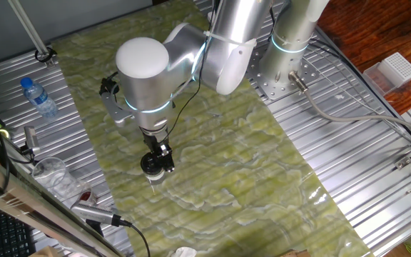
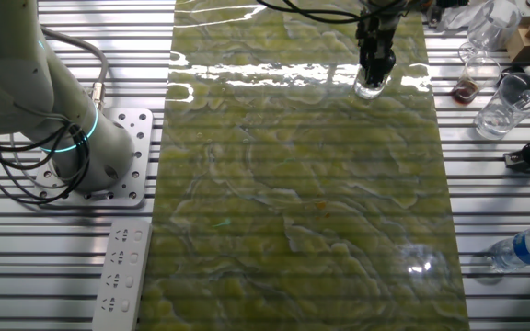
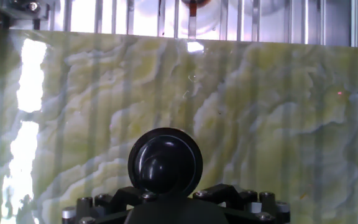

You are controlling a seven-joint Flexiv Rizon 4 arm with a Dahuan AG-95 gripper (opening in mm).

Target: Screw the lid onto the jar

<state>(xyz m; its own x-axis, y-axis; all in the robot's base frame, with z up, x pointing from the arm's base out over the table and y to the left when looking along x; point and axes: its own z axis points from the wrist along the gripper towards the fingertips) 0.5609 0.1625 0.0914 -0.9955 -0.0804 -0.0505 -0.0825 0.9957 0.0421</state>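
Lid (image 3: 165,163): glossy black. Jar (image 2: 372,88) under it: clear glass. Mat (image 1: 248,157) beneath the jar: green-yellow marble pattern, pale veining. Table (image 1: 362,143) around the mat: ribbed silver metal. Gripper (image 1: 155,163) on the lid: black. Arm (image 1: 155,71) above it: silver-white, cyan ring.
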